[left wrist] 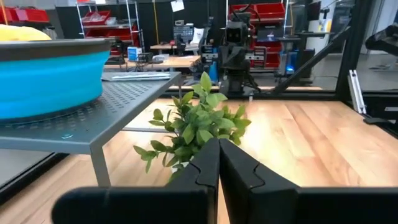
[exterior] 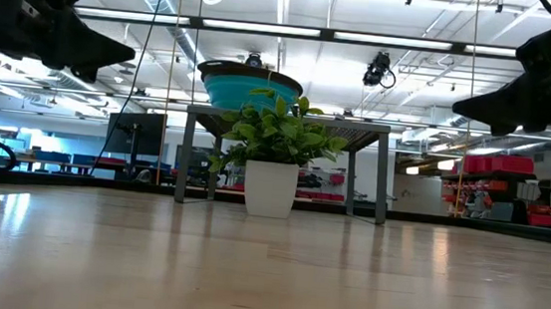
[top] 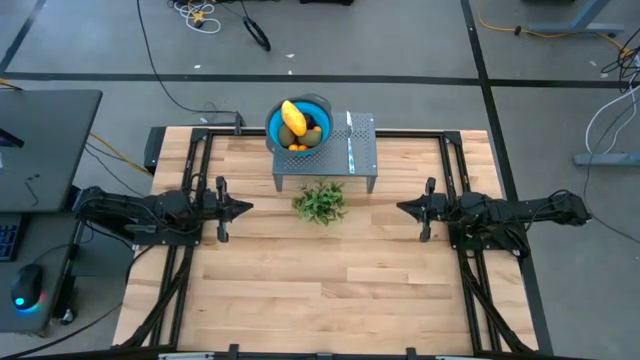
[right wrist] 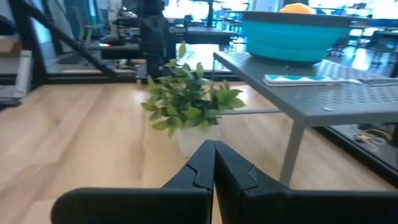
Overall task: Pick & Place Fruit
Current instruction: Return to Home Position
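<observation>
The fruit [top: 292, 116] lay heaped in a blue strainer bowl [top: 270, 122] at the left end of a grey perforated shelf [top: 325, 165], which stood at the far edge of the wooden table [top: 330, 290], well apart from both grippers. A yellow oblong topped the pile, with two olive-green ovals and small orange pieces below it toward the near rim. The left gripper [top: 246, 208] hung above the table's left half and the right gripper [top: 402, 208] above its right half, their tips pointing at each other across the middle. Both wrist views showed each arm's two dark fingers pressed tight together, closed on themselves. Between the grippers, just in front of the shelf, stood a leafy plant [top: 320, 202] in a white pot. A slim knife [top: 350, 140] lay on the shelf's right part, beside the bowl. Around the pale plank tabletop ran a grey floor crossed by dark tape lines and loose cables [top: 205, 15], with a dark desk [top: 45, 150] and a blue-lit mouse [top: 25, 298] off the left side. At table height the room opened into a workshop hall under long ceiling strip lights [exterior: 296, 31], with red storage bins [exterior: 495, 166] on racks to one side.
</observation>
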Action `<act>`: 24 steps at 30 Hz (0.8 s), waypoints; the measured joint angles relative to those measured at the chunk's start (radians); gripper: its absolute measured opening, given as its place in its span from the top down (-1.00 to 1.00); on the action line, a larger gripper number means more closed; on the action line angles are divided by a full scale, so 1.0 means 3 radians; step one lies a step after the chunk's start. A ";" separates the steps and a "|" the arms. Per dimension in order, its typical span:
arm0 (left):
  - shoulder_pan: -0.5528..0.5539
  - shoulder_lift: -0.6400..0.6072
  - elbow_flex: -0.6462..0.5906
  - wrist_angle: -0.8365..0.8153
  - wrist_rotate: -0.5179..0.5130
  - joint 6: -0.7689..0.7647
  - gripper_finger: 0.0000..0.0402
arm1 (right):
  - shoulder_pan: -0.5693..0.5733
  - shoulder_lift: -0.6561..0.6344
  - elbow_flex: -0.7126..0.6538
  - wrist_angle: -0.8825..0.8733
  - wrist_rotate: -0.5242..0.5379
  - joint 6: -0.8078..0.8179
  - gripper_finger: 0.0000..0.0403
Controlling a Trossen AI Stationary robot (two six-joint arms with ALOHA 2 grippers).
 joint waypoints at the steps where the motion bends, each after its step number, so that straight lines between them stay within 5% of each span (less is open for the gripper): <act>1: 0.0000 0.0000 0.0000 0.0000 -0.0001 -0.0014 0.94 | 0.0000 0.0000 0.0000 0.0005 -0.0045 0.0011 0.96; 7: 0.0000 -0.0001 -0.0001 0.0000 0.0004 -0.0089 0.93 | 0.0000 0.0000 0.0000 -0.0037 -0.0481 -0.0139 0.96; 24: 0.0000 0.0000 -0.0003 0.0001 0.0006 -0.0028 0.88 | 0.0000 0.0000 0.0000 -0.0035 -0.0349 -0.0158 0.96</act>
